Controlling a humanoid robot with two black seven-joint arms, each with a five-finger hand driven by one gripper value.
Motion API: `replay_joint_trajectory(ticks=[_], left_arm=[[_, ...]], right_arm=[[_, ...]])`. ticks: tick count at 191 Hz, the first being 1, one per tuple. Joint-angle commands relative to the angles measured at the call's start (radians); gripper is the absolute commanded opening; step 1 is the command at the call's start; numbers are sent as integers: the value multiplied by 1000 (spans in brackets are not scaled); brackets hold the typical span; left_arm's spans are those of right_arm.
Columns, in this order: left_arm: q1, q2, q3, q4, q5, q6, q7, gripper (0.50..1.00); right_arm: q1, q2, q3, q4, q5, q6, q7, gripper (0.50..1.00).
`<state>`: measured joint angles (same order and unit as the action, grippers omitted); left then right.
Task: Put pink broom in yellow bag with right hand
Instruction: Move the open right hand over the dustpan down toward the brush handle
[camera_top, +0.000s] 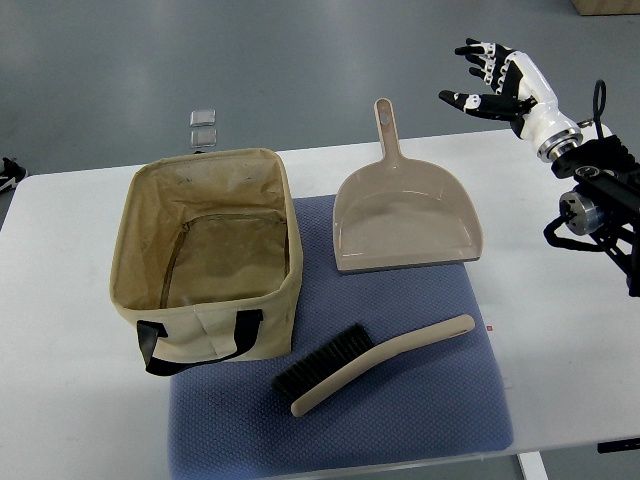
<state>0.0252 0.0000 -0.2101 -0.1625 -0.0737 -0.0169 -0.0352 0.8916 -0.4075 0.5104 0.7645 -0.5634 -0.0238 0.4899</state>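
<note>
Right hand (497, 80) raised, fingers (478, 50) spread and empty.
The pink broom (375, 363) lies on the blue mat (440, 400) well below-left of the fingers; the yellow bag (210, 265) stands open farther left.

Bag (215, 258): matt woven cloth, black strap handle. Broom (375, 362), just right of bag: smooth plastic handle, dark bristles. Dustpan (405, 215): smooth plastic, slight sheen. Mat (440, 400) under bag: textured blue fabric. Table (60, 390): smooth, matt white. Right hand (497, 80): glossy white shells, black joints.
</note>
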Motion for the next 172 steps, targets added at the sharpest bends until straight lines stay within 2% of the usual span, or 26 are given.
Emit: replay_joint_trajectory(ticks=[1, 31, 71, 89, 113, 136, 172], left_arm=[[-1, 0, 0, 0, 0, 0, 0, 1000], [-1, 0, 0, 0, 0, 0, 0, 1000], [-4, 0, 0, 0, 0, 0, 0, 1000], [-7, 0, 0, 0, 0, 0, 0, 1000], [-8, 0, 0, 0, 0, 0, 0, 1000], [-8, 0, 0, 0, 0, 0, 0, 1000], [-8, 0, -2, 0, 0, 0, 0, 1000]], right_arm=[[64, -80, -147, 72, -7, -2, -2, 930], [174, -217, -378, 243, -30, -7, -2, 930], [323, -312, -607, 374, -173, -4, -1, 928], [343, -349, -632, 404, -343, 8, -2, 928], [342, -407, -629, 458, -516, 85, 4, 928], [340, -435, -629, 503, -613, 134, 13, 928], [336, -421, -627, 573, -678, 174, 39, 928]])
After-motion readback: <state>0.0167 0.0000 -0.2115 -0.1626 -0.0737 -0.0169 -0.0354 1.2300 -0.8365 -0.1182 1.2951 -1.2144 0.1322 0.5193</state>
